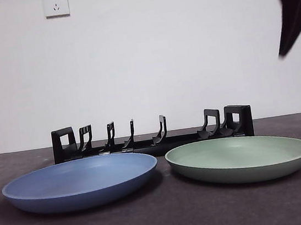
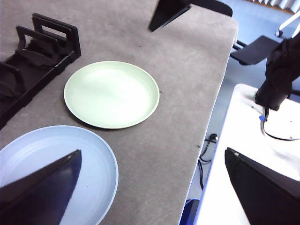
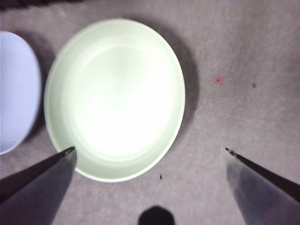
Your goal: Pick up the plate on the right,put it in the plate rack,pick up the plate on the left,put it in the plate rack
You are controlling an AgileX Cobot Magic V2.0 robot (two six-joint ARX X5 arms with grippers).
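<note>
Your right gripper [image 3: 147, 152] hovers above the round pale green plate [image 3: 115, 98] with jaws spread wide, ready to descend; the long black plastic plate rack [image 1: 154, 137] waits behind, centre frame; your left gripper [image 2: 154, 161] hangs released over the blue plate [image 2: 51, 159].

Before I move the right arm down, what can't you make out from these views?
- Rack: its base sits behind both plates in the front view; the left wrist view cuts it off at the edge.
- Blue plate: part is covered by the left gripper, and the right wrist view shows only a sliver.
- Right gripper: only a blurred dark tip in the front view.
</note>
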